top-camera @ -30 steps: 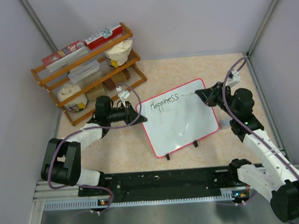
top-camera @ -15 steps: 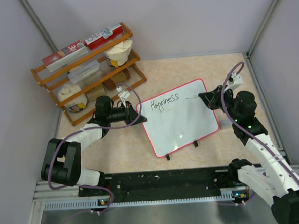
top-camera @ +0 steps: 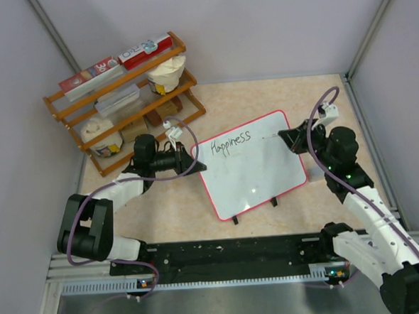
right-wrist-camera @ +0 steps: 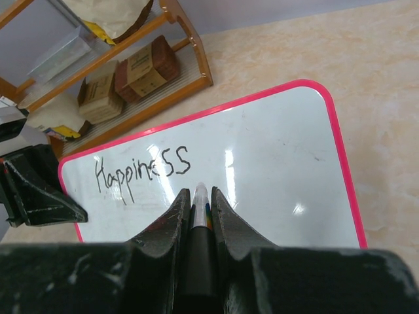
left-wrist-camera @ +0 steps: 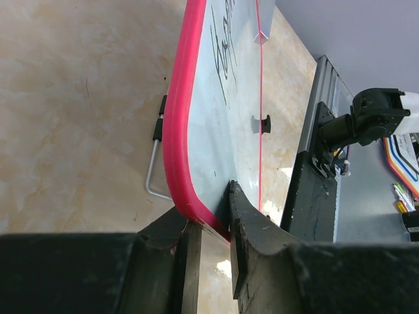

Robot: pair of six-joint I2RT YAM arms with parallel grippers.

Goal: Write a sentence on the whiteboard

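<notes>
The whiteboard [top-camera: 257,172], white with a red rim, stands tilted on small black feet mid-table. Only the word "Happiness" [top-camera: 231,143] is written, along its upper left; it also shows in the right wrist view [right-wrist-camera: 141,171]. My left gripper [top-camera: 193,161] is shut on the board's left corner, its jaws clamping the red rim [left-wrist-camera: 190,206]. My right gripper [top-camera: 285,135] is shut on a marker [right-wrist-camera: 200,226], held above the board's upper right part, its tip [right-wrist-camera: 200,188] just right of and below the word.
A wooden rack [top-camera: 124,98] with boxes, bags and cups stands at the back left, behind the left arm. Grey walls close the table on three sides. A black rail [top-camera: 230,255] with the arm bases runs along the near edge.
My right gripper with the marker has shifted only slightly to the right, still near the end of the word. The left gripper and the board have not moved.
</notes>
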